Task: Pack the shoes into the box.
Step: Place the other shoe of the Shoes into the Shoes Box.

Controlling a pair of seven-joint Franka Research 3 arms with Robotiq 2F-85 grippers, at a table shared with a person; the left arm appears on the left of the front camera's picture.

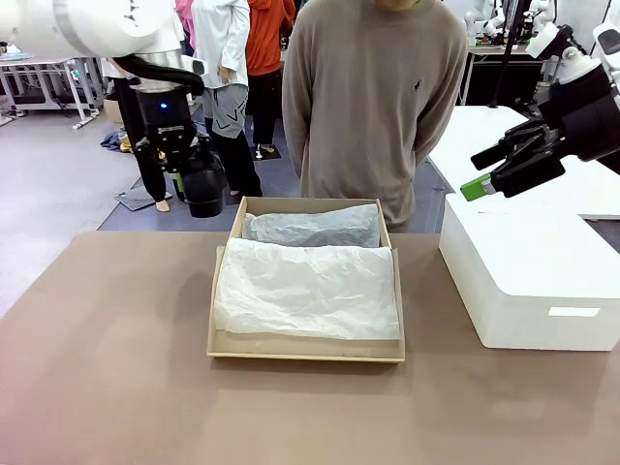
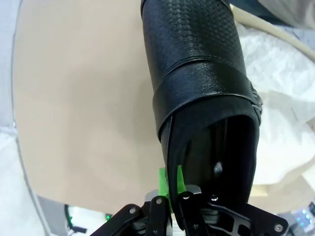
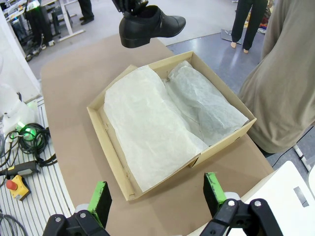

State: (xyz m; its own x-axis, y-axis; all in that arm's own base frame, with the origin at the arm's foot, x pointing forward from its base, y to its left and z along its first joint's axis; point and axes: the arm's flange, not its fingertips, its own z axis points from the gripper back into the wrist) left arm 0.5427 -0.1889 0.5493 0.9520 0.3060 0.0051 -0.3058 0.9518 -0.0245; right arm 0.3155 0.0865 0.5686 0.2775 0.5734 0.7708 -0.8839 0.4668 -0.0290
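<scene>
- The brown worktop [image 1: 116,387] carries two boxes, side by side and apart
- A person [image 1: 373,97] in a beige sweater stands at the far edge, right behind the cardboard box, arms drawn back behind the body
- A white box [image 1: 523,281], smooth and closed, sits on the robot's right side of the worktop, near the cardboard one but not touching it
- The tan cardboard box [image 1: 305,355] lies open at the middle of the worktop, its long side across the front view
- White tissue paper [image 1: 310,291] is spread over the near half of the box and laps over its left wall
- A long wrapped shape [image 1: 315,230] under greyer thin paper lies along the far wall inside the box; what it covers cannot be told
- One black glossy shoe [image 3: 150,27] hangs in the air outside the box, just off its far left corner, over the worktop's far edge; the right wrist view shows it roughly level, sole down
- The left tool [image 2: 171,179] is clamped tight on the shoe, its green pads pinching the thin rim of the shoe's opening
- The right tool [image 3: 157,194] hovers above the white box with its jaws spread wide and nothing between them
</scene>
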